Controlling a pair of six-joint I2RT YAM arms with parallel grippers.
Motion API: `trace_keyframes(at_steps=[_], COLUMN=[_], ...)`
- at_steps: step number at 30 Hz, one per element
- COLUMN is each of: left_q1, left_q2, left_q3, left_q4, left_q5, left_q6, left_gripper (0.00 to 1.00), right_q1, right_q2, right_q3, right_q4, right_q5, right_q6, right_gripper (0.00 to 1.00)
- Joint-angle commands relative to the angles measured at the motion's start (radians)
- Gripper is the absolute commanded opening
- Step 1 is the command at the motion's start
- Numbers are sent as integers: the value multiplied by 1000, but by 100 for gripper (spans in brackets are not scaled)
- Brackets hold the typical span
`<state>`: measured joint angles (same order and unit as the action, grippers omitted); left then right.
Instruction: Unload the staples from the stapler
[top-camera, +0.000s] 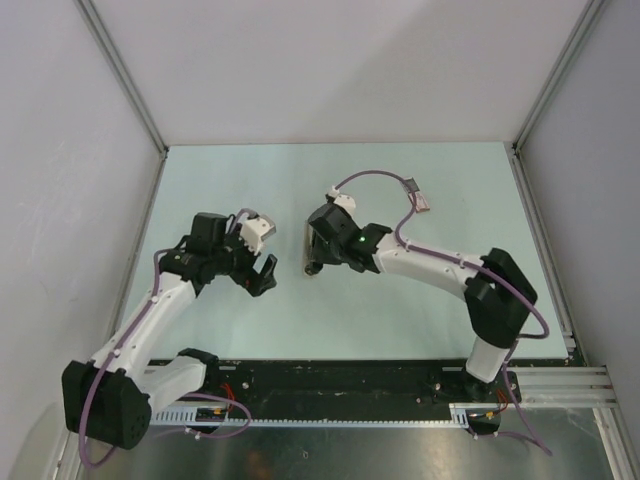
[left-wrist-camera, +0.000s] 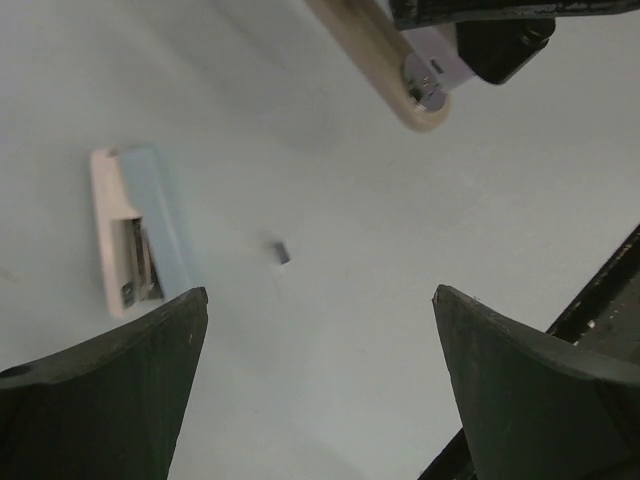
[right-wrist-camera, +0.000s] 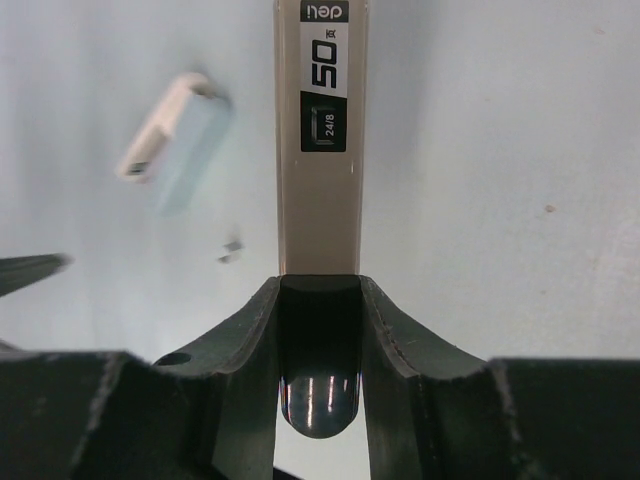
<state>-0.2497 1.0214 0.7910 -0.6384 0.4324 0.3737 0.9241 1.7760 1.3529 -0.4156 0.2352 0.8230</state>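
The right gripper (right-wrist-camera: 318, 300) is holding the beige stapler (right-wrist-camera: 320, 170) by one end. Its two fingers are pressing closely on both sides of the body, and the rest of the stapler is pointing away from the wrist above the pale desk (top-camera: 450, 200). I cannot tell whether the stapler is touching the desk. The left gripper (left-wrist-camera: 320, 300) is hovering near it with the fingers spread wide apart and with nothing between them. One tiny dark grey staple piece (left-wrist-camera: 281, 252) is lying on the desk between the stapler and a smaller stapler of cream and light blue colour, apart from both. The smaller stapler is lying beside the beige one without touching it.
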Motion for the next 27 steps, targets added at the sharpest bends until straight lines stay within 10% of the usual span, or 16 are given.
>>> trace_keyframes(at_steps=[1, 27], left_q1=[-42, -70], left_q2=[41, 375], left_q3=[26, 117], left_q4=[75, 226], left_q5=[140, 358], left_q6=[-55, 37], left_gripper=[99, 94], right_q1=[30, -54], right_q2=[-138, -229], right_q3=[-58, -295], right_q4=[248, 548], right_q5=[46, -153], right_q6=[86, 202], right_gripper=[0, 0])
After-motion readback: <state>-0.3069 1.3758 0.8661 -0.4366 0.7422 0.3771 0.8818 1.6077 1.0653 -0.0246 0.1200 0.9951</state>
